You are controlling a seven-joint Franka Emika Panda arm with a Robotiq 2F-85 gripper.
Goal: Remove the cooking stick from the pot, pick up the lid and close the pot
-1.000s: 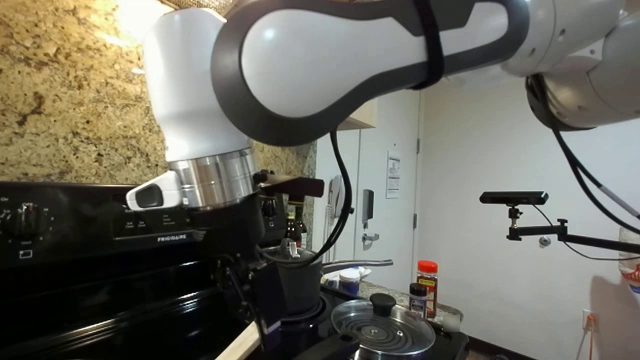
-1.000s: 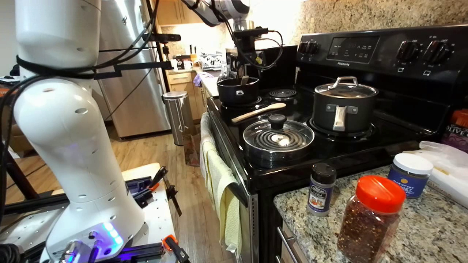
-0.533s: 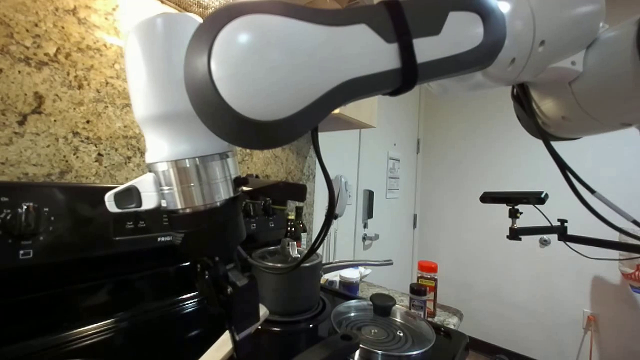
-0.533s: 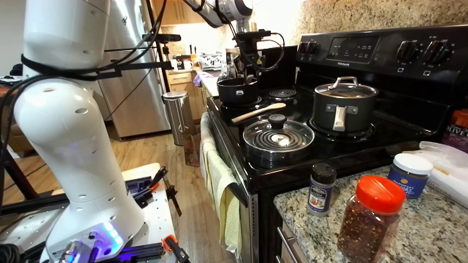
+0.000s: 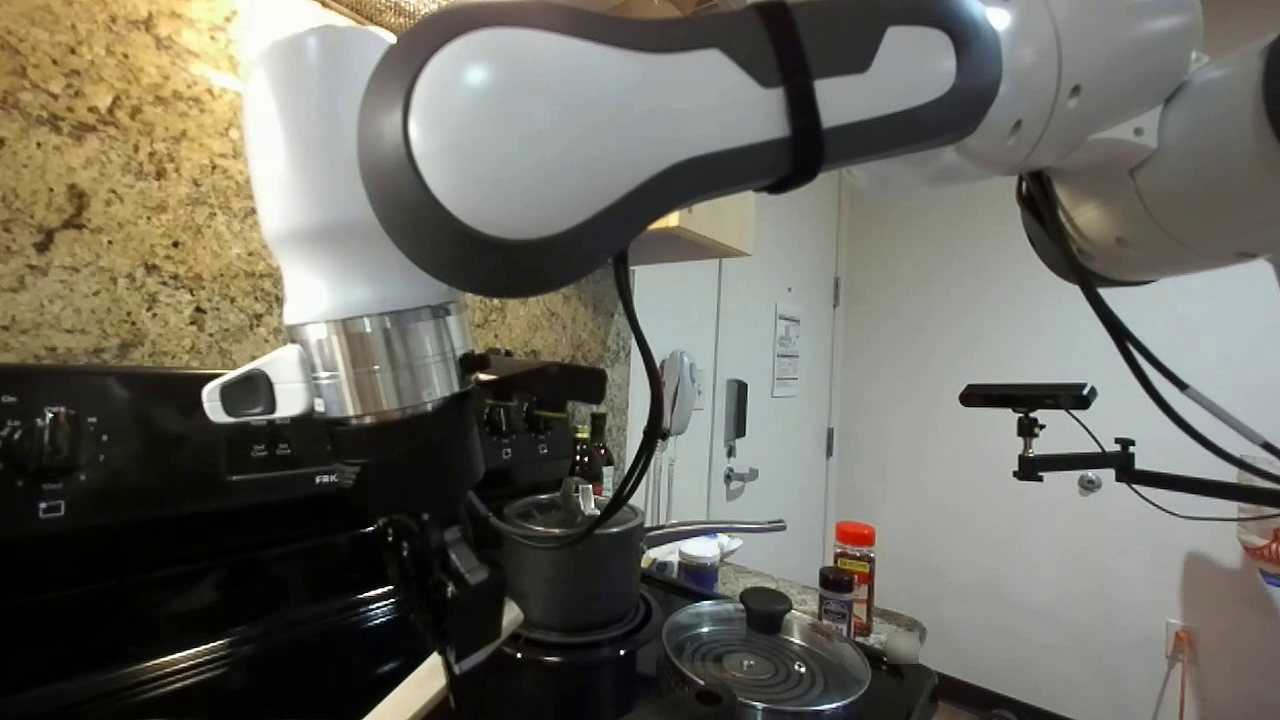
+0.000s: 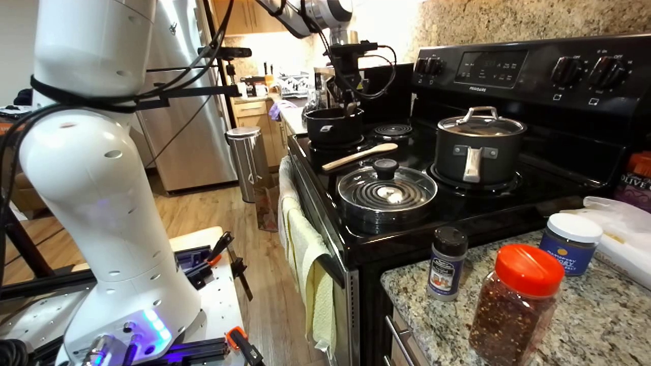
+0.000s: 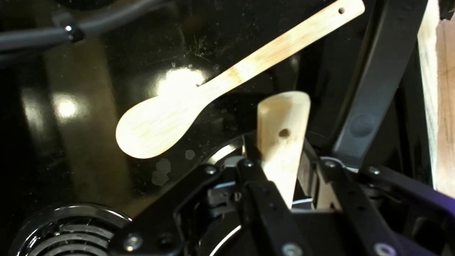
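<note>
Both fingers of the claw (image 7: 280, 154) are clamped on the cooking stick (image 7: 283, 113), one on either side. The stick is flat, pale tan wood with a rounded end and a small round hole, a detail that only the wrist view gives. In an exterior view the stick (image 5: 422, 690) slants past the claw to the bottom edge of the frame; in an exterior view, too, its end (image 6: 350, 108) shows small and dull at the mouth of the pot (image 6: 338, 132), which is black and straight-sided. How deep the wood reaches is hidden. A wooden spoon (image 7: 229, 80) lies near the pot on the black stovetop (image 6: 414, 155), the hole in its handle likewise plain only in the wrist view. Both exterior views show the lid (image 6: 386, 195), a round of clear glass with a shiny rim and a black knob, by the stovetop's front edge, and a covered saucepan (image 6: 498, 165), dark grey, toward the back. Farther from the claw, a speckled worktop (image 6: 610, 320) carries a red-capped jar (image 6: 513, 310) and a smaller, black-capped bottle (image 6: 446, 267). Farthest back, each in a single exterior view, are a white telephone (image 5: 682, 392) and a steel refrigerator (image 6: 185, 101).
</note>
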